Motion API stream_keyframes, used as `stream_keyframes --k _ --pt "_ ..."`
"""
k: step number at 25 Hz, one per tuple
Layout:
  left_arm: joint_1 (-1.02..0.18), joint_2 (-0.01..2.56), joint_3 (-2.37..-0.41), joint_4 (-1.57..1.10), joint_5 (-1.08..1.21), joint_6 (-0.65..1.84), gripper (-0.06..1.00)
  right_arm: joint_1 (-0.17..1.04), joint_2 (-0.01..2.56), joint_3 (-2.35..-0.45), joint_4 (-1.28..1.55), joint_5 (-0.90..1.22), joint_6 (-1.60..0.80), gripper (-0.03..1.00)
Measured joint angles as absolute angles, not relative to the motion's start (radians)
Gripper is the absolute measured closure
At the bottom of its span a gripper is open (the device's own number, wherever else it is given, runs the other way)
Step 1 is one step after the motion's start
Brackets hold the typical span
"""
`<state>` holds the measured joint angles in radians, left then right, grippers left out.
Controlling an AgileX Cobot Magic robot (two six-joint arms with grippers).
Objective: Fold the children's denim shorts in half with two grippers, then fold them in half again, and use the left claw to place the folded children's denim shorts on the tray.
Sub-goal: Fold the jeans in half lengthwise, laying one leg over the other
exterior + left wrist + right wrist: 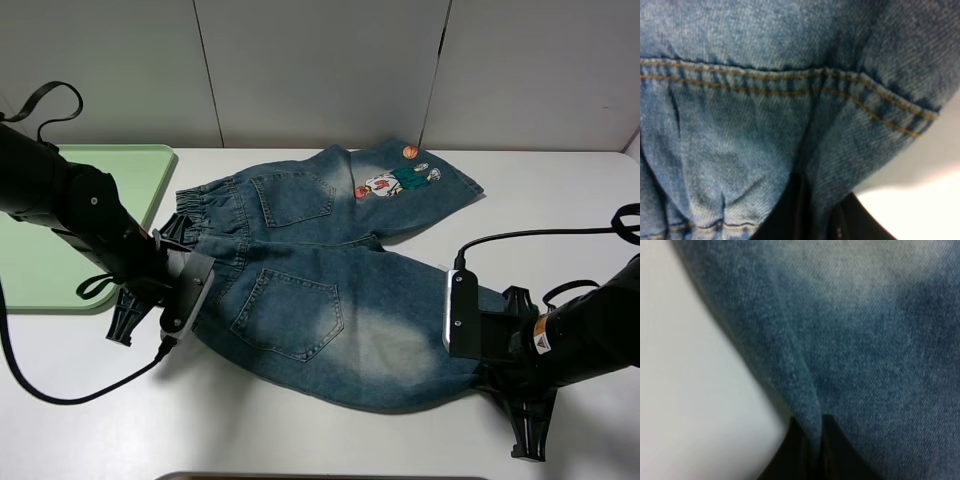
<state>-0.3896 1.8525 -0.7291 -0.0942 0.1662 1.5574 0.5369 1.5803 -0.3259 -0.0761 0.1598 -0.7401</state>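
Broadly, a white table (300,440) fills the scene, with pale wall panels (320,70) behind it. The children's denim shorts (320,290) lie spread flat across the middle of the table, back side up. The ruched waistband is toward the left, and both legs run off to the right. The far leg angles up toward the wall and carries the colourful cartoon patch (392,183) near its hem. The near leg has a pale bleached area beside its patch pocket.

The tray (60,250) sits at the far left of the table, light green. Its near right corner shows just below the left arm, and the shorts lie beside it without touching it.

The left claw (203,278) rests at the waistband end of the near leg. In its wrist view, denim and orange stitching fill the picture, and the black fingers (790,215) are closed on a fold of the cloth. The right gripper (450,312) is at the hem of the near leg. Its fingers (800,450) are likewise pinched together on a ridge of denim, with bare table beside it. A black cable (60,395) loops from the left arm across the table in front of the tray.
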Motion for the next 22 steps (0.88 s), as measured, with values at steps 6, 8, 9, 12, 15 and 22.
stream_keyframes --k 6,8,9,12,15,22 --pt "-0.434 1.840 -0.732 -0.095 0.316 1.521 0.89 0.537 1.563 -0.326 -0.085 0.183 -0.740 0.99" --pt "-0.464 1.840 -0.736 -0.094 0.370 1.497 0.89 0.537 1.550 -0.326 -0.088 0.192 -0.740 0.99" --pt "-0.481 1.840 -0.736 -0.094 0.396 1.478 0.89 0.537 1.533 -0.326 -0.091 0.205 -0.740 0.99" --pt "-0.533 1.829 -0.737 -0.095 0.502 1.421 0.89 0.537 1.481 -0.326 -0.108 0.257 -0.740 0.99" --pt "-0.572 1.810 -0.737 -0.096 0.634 1.360 0.89 0.537 1.431 -0.326 -0.130 0.344 -0.740 0.99" --pt "-0.583 1.720 -0.743 -0.099 0.896 1.219 0.89 0.538 1.338 -0.326 -0.183 0.493 -0.740 0.99"
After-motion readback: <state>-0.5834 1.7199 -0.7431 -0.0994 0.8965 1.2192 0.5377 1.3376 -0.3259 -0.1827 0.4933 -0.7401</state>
